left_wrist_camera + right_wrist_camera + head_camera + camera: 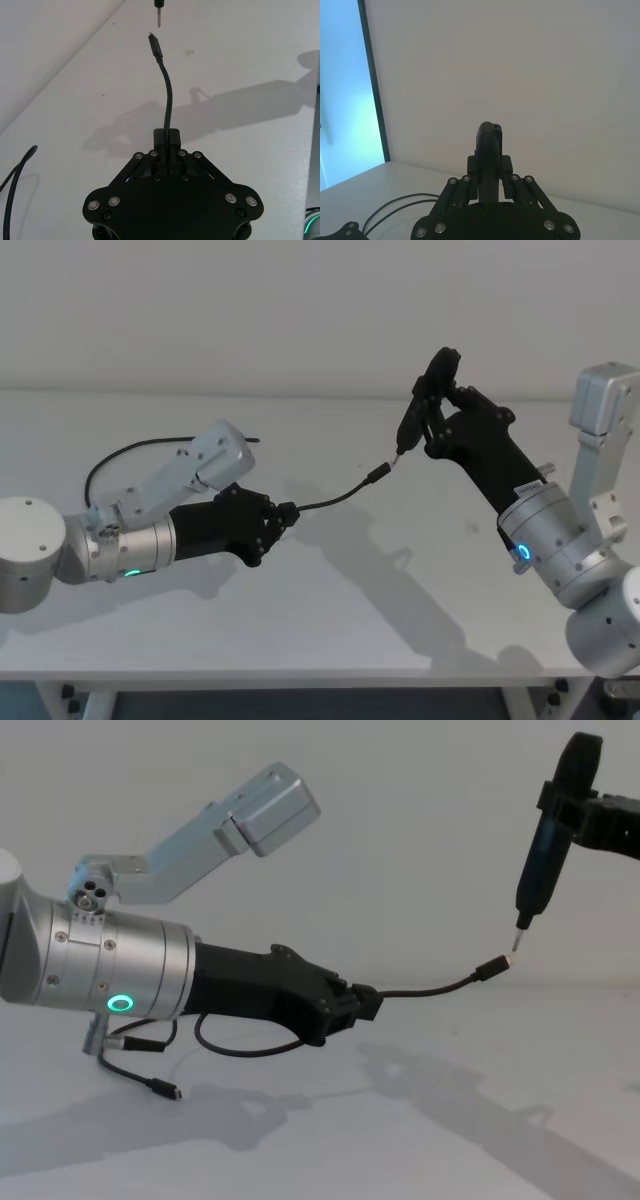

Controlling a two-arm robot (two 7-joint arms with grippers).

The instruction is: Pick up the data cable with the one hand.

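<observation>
Left gripper (287, 513) tight on data cable (335, 499), well inside table (400, 640) edges

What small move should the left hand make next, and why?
Probably lift slightly, toward the slim tool in the right hand. The left hand is shut on the data cable, its front plug in the air close under the tool's tip, but the cable's rear part seems to lie on the table.

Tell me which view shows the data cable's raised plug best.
Left wrist view: the plug stands clear against the table, straight ahead of the left pincer clamping the data cable. Chest view shows it side-on near the right pincer's black tool; head view, small; right wrist view, slack cable.
</observation>
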